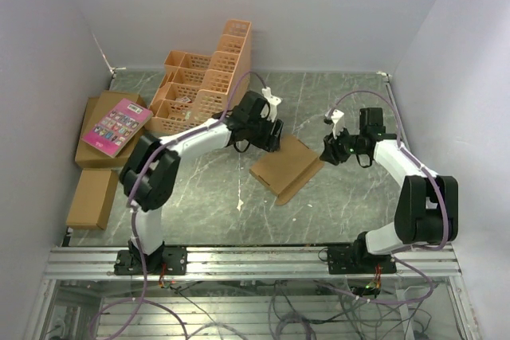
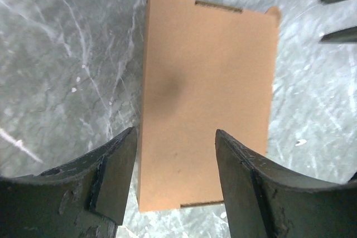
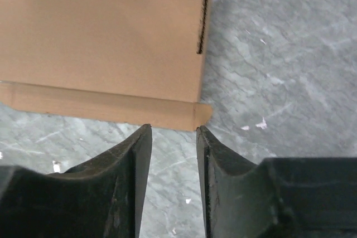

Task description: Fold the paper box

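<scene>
The paper box (image 1: 287, 166) is a flat brown cardboard sheet lying folded on the marble table, mid-centre. In the left wrist view it (image 2: 206, 93) is a closed rectangle with slots at both ends. My left gripper (image 1: 269, 134) is open and empty, hovering over the box's far-left end; its fingers (image 2: 114, 176) straddle the near edge. My right gripper (image 1: 328, 149) is open and empty just off the box's right edge. In the right wrist view its tips (image 3: 173, 132) sit just short of a narrow side flap (image 3: 106, 110).
An orange plastic lattice crate (image 1: 203, 85) stands at the back left. A pink book (image 1: 117, 127) lies on closed brown cartons (image 1: 94, 197) at the left, on the table. Walls close in on three sides.
</scene>
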Action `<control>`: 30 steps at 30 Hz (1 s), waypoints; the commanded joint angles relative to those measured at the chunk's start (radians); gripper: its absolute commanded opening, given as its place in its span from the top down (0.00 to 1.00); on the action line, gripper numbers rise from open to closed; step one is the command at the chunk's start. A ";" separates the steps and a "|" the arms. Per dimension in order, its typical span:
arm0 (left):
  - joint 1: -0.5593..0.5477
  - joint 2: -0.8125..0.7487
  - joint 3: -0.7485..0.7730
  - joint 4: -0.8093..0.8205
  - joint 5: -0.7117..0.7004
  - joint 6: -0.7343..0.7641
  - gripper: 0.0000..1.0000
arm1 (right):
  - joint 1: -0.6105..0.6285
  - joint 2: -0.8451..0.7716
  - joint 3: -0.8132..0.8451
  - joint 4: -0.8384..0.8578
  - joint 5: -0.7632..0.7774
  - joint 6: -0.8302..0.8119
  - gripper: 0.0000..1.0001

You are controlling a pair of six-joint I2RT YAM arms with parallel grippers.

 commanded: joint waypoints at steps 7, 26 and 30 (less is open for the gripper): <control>0.003 -0.409 -0.414 0.267 -0.104 -0.183 0.35 | 0.000 0.139 0.160 0.121 -0.218 0.347 0.43; 0.003 -0.717 -1.041 0.761 -0.082 -0.650 0.49 | 0.002 0.358 0.180 0.111 -0.225 0.447 0.55; 0.003 -0.634 -0.983 0.722 -0.100 -0.611 0.65 | 0.002 0.322 0.129 0.095 -0.228 0.448 0.59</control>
